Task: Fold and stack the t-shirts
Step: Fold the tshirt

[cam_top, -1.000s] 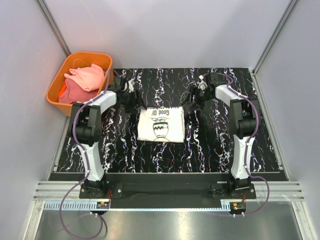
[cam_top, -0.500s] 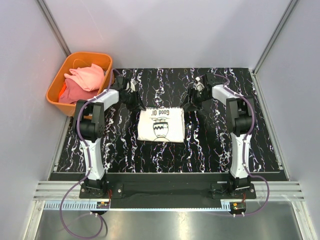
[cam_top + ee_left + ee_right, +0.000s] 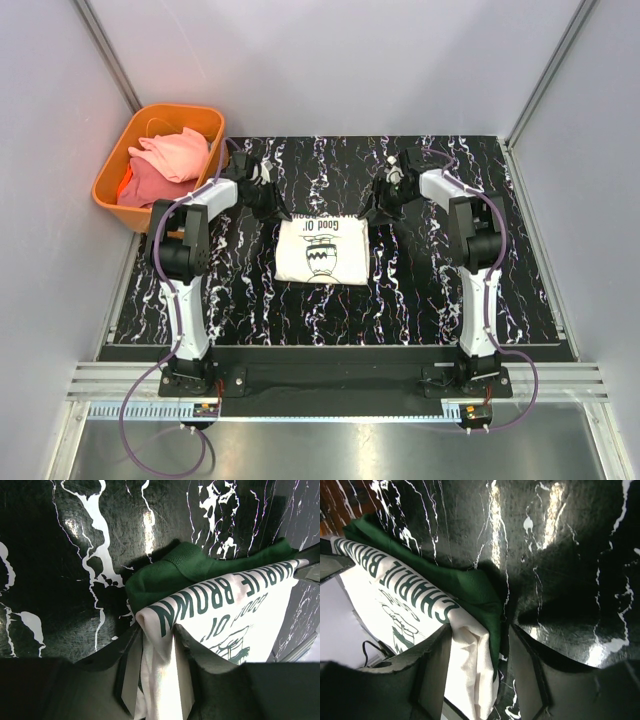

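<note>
1. One black worktop veined with white marble lines carries a single shirt and both arms
2. Two arms rise from the near edge. The left arm and the right arm both reach to the far half of the worktop and turn inward toward each other
3. One orange basket stands just off the worktop's far left corner, beside the left arm's wrist. Two t-shirts show in it, loosely bundled
4. One cream t-shirt lies flat at the middle of the worktop, folded into a rectangle. Its black cartoon face and lettering are upside down in the overhead view. Its far edge runs between the two wrists
5. The pink t-shirt lies on top in the basket, toward the far side
6. The coral t-shirt lies lower in the basket and nearer its front. Whether more cloth lies under these two cannot be told
7. The dark green collar and sleeve cloth bunches out from under the cream shirt's far edge, resting on the worktop
8. The left jaws are clamped on the cream shirt's far left corner, and a fold of cream cloth is pinched between the two fingers
9. The right jaws stand either side of the far right corner, one finger against the cream cloth. Whether they pinch it cannot be told
</note>
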`<state>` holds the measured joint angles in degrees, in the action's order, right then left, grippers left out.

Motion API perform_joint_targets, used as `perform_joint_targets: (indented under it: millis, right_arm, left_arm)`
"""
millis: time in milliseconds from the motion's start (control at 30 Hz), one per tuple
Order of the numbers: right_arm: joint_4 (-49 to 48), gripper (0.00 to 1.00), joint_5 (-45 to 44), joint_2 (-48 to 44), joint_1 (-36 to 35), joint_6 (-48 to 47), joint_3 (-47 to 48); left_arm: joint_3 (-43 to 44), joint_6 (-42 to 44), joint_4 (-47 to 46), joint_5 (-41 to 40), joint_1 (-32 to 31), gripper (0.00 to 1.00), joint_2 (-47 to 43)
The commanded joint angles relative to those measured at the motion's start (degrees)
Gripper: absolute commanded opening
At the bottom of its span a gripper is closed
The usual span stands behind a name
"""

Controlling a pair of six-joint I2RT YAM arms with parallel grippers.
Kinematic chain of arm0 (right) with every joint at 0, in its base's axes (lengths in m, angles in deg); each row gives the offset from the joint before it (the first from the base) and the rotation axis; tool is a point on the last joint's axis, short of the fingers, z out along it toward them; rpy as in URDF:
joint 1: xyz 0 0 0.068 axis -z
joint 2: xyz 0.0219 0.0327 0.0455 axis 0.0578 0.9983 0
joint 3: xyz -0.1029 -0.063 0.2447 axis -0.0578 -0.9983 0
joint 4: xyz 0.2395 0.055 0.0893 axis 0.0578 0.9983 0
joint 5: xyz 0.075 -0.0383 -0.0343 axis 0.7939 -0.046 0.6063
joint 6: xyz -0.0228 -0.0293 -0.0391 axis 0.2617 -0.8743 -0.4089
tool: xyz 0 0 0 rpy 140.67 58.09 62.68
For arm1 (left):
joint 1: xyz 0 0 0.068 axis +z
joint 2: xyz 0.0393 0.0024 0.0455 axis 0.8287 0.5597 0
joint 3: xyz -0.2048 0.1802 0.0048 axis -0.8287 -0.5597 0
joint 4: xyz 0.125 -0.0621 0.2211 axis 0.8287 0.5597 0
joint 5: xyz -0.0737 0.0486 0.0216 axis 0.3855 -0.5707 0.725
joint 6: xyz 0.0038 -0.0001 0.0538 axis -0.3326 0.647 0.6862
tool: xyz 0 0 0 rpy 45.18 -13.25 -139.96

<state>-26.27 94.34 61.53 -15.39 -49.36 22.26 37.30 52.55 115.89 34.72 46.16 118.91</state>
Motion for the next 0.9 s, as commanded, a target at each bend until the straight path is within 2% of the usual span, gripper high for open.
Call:
perform_joint_targets:
  millis: [0,333,467,567,700,833,867]
  right_arm:
    - [3.17,0.56,-3.29,-4.40,-1.19,-1.72,3.09]
    - [5.37,0.54,-5.84,-3.97,-2.51,-3.66,5.91]
    - [5.99,0.42,-6.20,-2.56,-3.04,-3.40,8.62]
    - [6.43,0.43,-5.58,-1.77,-3.30,-3.13,9.42]
    - [6.60,0.50,-5.05,-0.71,-3.30,-2.96,9.78]
    - [6.60,0.49,-5.23,-0.18,-3.30,-3.04,9.86]
    - [6.69,0.48,-4.97,-0.01,-3.39,-2.78,9.69]
  left_arm:
    - [1.02,-0.38,-1.58,1.71,0.05,0.36,-2.19]
    - [0.58,-1.08,-1.76,1.71,0.05,0.36,-2.54]
    - [0.66,-1.61,-2.02,1.79,0.05,0.35,-2.45]
    - [0.93,-1.96,-2.11,1.97,0.05,0.36,-2.28]
    - [1.28,-2.40,-2.11,2.50,-0.04,0.39,-1.66]
    - [1.45,-2.40,-2.20,2.76,-0.04,0.40,-1.22]
    - [1.54,-2.40,-2.20,2.85,0.05,0.38,-1.13]
